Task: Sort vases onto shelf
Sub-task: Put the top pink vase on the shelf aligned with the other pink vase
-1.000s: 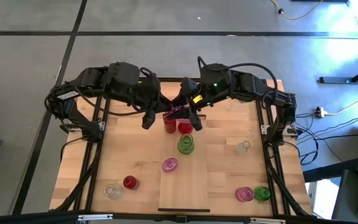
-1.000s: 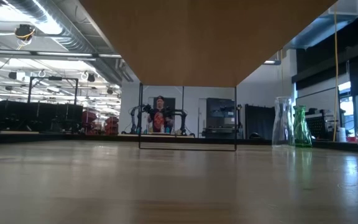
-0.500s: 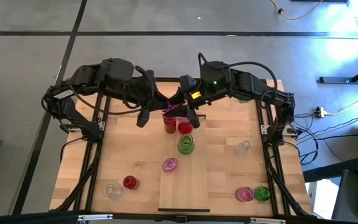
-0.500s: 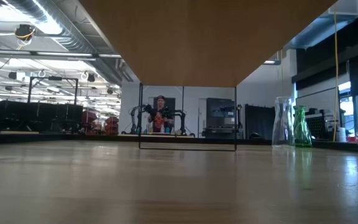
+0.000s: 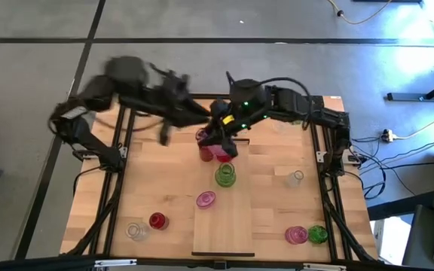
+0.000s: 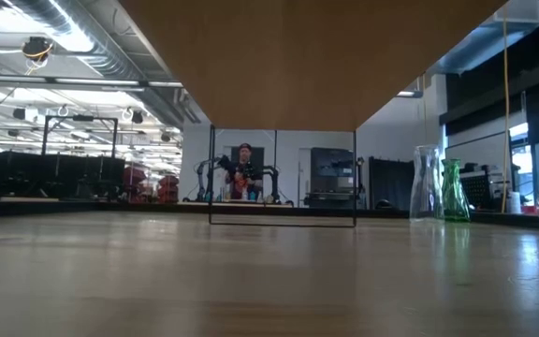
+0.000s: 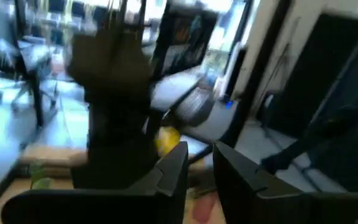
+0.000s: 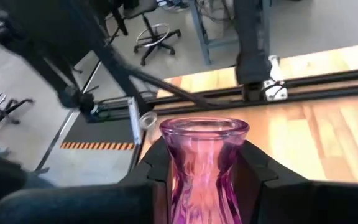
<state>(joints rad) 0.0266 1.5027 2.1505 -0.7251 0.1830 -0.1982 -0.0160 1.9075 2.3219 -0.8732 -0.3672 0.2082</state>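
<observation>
The right gripper (image 8: 205, 177) is closed on a pink vase (image 8: 204, 158), one finger on each side of the narrow neck just below the flared rim. The vase sits upright in the grip. In the high view the right gripper (image 5: 221, 134) hangs over the far end of the shelf (image 5: 223, 226), directly above two red vases (image 5: 212, 151) that stand touching or nearly so. A green vase (image 5: 225, 175) stands just beside them, farther along the shelf.

Procedure for placement, as judged from this arrangement:
- Keep the vase vertical; a neck grip allows the belly to swing
- Select a bare part of the shelf clear of the red and green vases
- Lower until the base is seated flat, then release
- Lift straight up so the fingers clear the rim

The left gripper (image 5: 164, 134) is motion-blurred beside the shelf end, near the right gripper; its wrist view shows its fingers (image 7: 173, 171) close together with nothing visible between them. Hold the two arms apart during descent.

One pink vase stands on the shelf near its left edge; remaining vases stand on the tabletop (image 5: 149, 173): a clear and a red near the left corner, a pink and a green near the right corner, and a clear one by the right rail
</observation>
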